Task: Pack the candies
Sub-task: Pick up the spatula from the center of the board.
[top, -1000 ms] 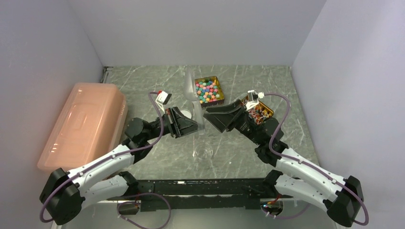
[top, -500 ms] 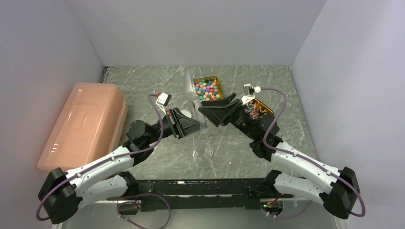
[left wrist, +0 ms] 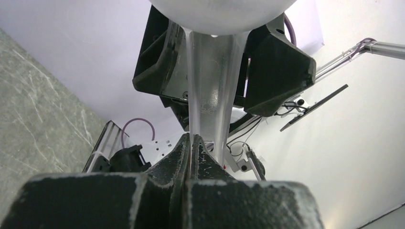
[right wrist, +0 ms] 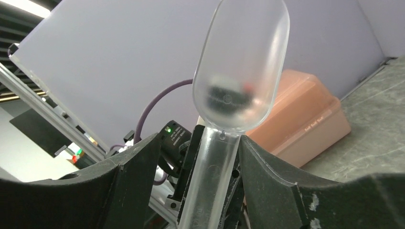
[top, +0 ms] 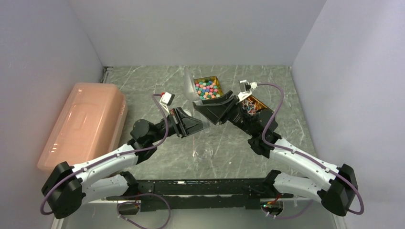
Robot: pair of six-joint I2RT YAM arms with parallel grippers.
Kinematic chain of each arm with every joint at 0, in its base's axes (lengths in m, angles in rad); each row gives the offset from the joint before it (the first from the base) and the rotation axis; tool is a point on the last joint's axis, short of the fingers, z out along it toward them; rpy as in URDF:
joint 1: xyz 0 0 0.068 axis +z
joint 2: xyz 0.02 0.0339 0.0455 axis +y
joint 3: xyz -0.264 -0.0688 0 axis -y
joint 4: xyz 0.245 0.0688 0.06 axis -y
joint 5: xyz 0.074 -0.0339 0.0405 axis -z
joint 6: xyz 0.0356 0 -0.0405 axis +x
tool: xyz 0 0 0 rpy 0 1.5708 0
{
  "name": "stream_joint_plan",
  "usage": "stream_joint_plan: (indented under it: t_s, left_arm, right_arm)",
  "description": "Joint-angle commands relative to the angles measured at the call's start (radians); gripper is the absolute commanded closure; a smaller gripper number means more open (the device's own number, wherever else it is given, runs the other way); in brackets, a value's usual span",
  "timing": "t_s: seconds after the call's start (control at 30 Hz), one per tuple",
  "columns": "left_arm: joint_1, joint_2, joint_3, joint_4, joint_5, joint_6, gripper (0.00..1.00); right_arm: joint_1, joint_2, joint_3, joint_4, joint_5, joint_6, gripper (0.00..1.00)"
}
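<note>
**Scoop Held Between Both Arms, Candies in Their Tins**

The left gripper [top: 198,125] was clamped tight on the lower end of the handle of a clear plastic scoop [top: 189,86] and held it off the grey-green marbled table [top: 229,143], bowl uppermost and leaning a little to the left. In the left wrist view the fingertips of that gripper [left wrist: 192,143] met with no gap between them at the foot of the handle [left wrist: 210,95].

The right gripper [top: 203,109] straddled the same handle higher up, just under the bowl. In the right wrist view its jaws [right wrist: 200,157] stood apart around the scoop [right wrist: 241,67]. One finger lay against the handle, and a gap showed on the other side.

The candies [top: 206,89], small lumps of pink, blue, green, yellow and orange, filled a square gold tin [top: 218,85] at the back of the table, just behind the scoop. A second gold tin [top: 261,106] of wrapped pieces sat to its right, partly hidden by the right arm.

A salmon-pink translucent plastic box [top: 83,124] lay along the left side. A small clear round jar [top: 204,152] stood near the front, between the arms.
</note>
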Motion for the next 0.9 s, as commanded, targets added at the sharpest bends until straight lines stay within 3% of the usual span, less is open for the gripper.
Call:
stream_joint_plan:
  t_s: [0.0,0.13,0.47,0.57,0.6,0.63,0.7,0.8,0.87]
  left_arm:
    - [-0.011,0.017,0.042,0.065,0.032,-0.007,1.00]
    - [-0.018,0.010,0.064,0.023,0.039,0.020,1.00]
    - [-0.029,0.029,0.071,0.039,0.039,0.017,1.00]
    - [-0.031,0.040,0.076,0.050,0.049,0.017,1.00]
    - [-0.031,0.042,0.080,0.043,0.054,0.021,1.00]
    - [-0.031,0.042,0.087,0.026,0.058,0.027,0.95]
    - [-0.031,0.033,0.101,-0.022,0.063,0.050,0.70]
    - [-0.031,0.007,0.113,-0.108,0.060,0.103,0.40]
    - [-0.031,-0.017,0.119,-0.161,0.053,0.151,0.32]
  right_arm:
    - [0.008,-0.004,0.054,0.009,-0.050,0.010,0.37]
    - [0.008,-0.015,0.043,0.003,-0.049,0.011,0.44]
    - [0.008,-0.023,0.048,-0.008,-0.050,0.007,0.74]
    - [0.008,-0.025,0.054,-0.025,-0.049,0.002,1.00]
    - [0.008,-0.027,0.057,-0.038,-0.047,-0.001,1.00]
    - [0.008,-0.030,0.057,-0.040,-0.047,-0.004,1.00]
    - [0.008,-0.043,0.048,-0.047,-0.039,-0.010,1.00]
    - [0.008,-0.074,0.040,-0.073,-0.027,-0.032,1.00]
    - [0.008,-0.097,0.039,-0.100,-0.021,-0.050,1.00]
